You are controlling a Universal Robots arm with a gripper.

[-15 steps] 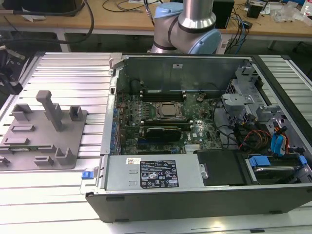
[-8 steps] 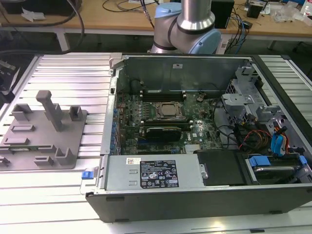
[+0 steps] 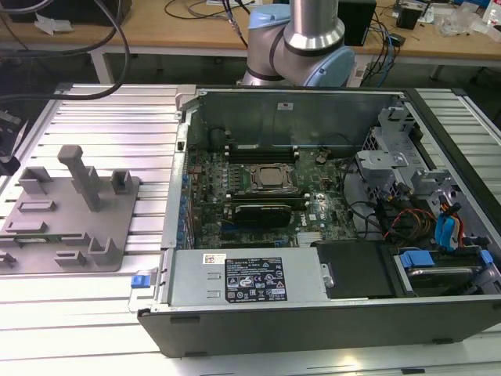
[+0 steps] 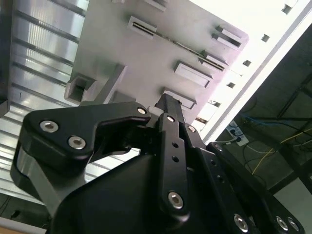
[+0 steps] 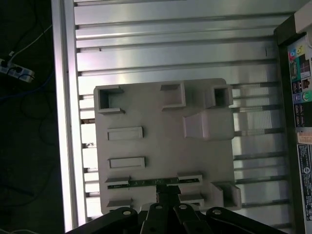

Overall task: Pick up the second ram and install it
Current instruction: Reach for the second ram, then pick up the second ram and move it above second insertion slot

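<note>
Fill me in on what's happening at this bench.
A robot arm is working over the grey fixture plate that lies beside the open computer case. In the first wrist view its gripper hangs well above the plate, nearest the second ram. The stick stands on edge in its holder and has not been lifted out yet. The gripper is not touching it.

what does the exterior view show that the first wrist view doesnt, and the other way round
Exterior view's own: the motherboard inside the open computer case, and the arm's base behind it.
First wrist view's own: the gripper, nearest the second ram, which stands on edge in holders.
Shared: the grey fixture plate, the slotted aluminium table, the second ram as a thin green strip, and part of the case.
</note>
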